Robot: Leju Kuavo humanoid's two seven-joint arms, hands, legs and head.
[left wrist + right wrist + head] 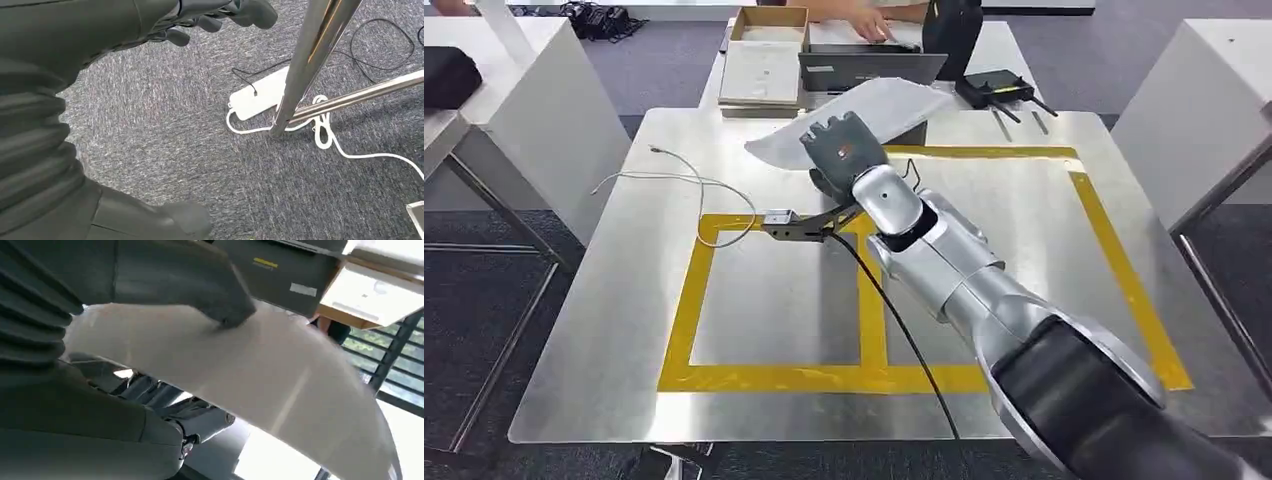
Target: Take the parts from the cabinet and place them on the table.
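A wide, flat white part (864, 115) with a curved edge hangs over the far middle of the metal table (604, 330). My right hand (844, 150) holds it by its near edge. In the right wrist view the thumb (220, 300) presses on one face of the white part (280, 385) and the darker fingers (165, 397) lie against the other face. My left hand (150, 30) hangs beside my body over grey carpet, holding nothing, its thumb (180, 220) well apart from its fingers (235, 12).
Yellow tape (874, 375) marks two rectangles on the table. A thin white wire (684, 185) lies near the left rectangle, and a small metal bracket (784, 225) with a black cable is fixed to my right wrist. Behind are a grey box (869, 70), cardboard boxes (764, 70), a black antenna device (996, 88) and a person's hand (869, 20).
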